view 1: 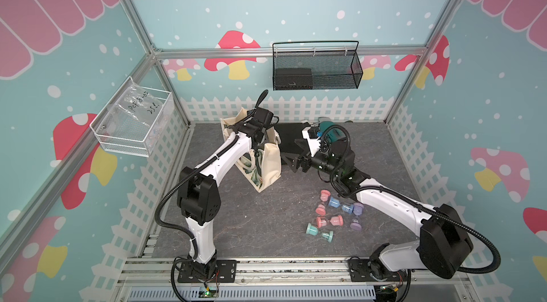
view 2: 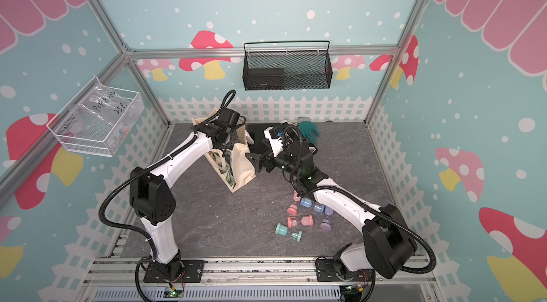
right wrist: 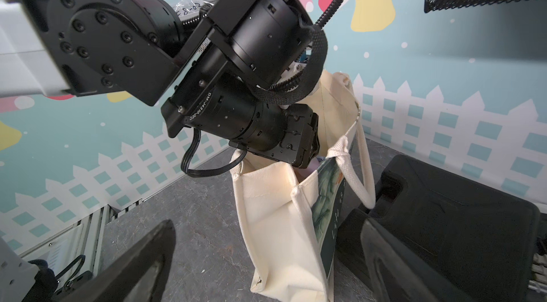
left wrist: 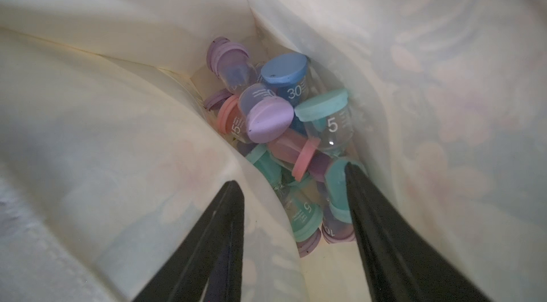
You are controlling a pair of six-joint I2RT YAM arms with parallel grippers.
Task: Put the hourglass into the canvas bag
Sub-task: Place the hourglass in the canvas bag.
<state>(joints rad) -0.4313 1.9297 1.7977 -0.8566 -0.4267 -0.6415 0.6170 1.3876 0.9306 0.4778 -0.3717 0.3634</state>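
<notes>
Left wrist view: left gripper (left wrist: 293, 179) is inside the canvas bag (left wrist: 118, 108), with its jaws apart and gripping nothing. One fingertip overlaps a teal cap. A pile of hourglasses (left wrist: 268, 121) lies at the bag bottom; the exact count cannot be told. Readable numerals are "30" on a blue unit, "5" on two teal units, "15" on a pink unit and "10" on a purple unit.

In both top views the bag stands upright at frame centre. Five loose hourglasses (view 1: 321, 220), in pink, blue, purple and teal, sit on the table (view 1: 251, 226) to its lower right.

Right gripper (right wrist: 266, 223) is spread wide and empty, just beside the bag. A motor label (right wrist: 196, 108) on the left arm reads "DM-J4310-2EC". One white wire wall basket (view 1: 133, 120) at frame left holds a pouch marked "PCF8-02".
</notes>
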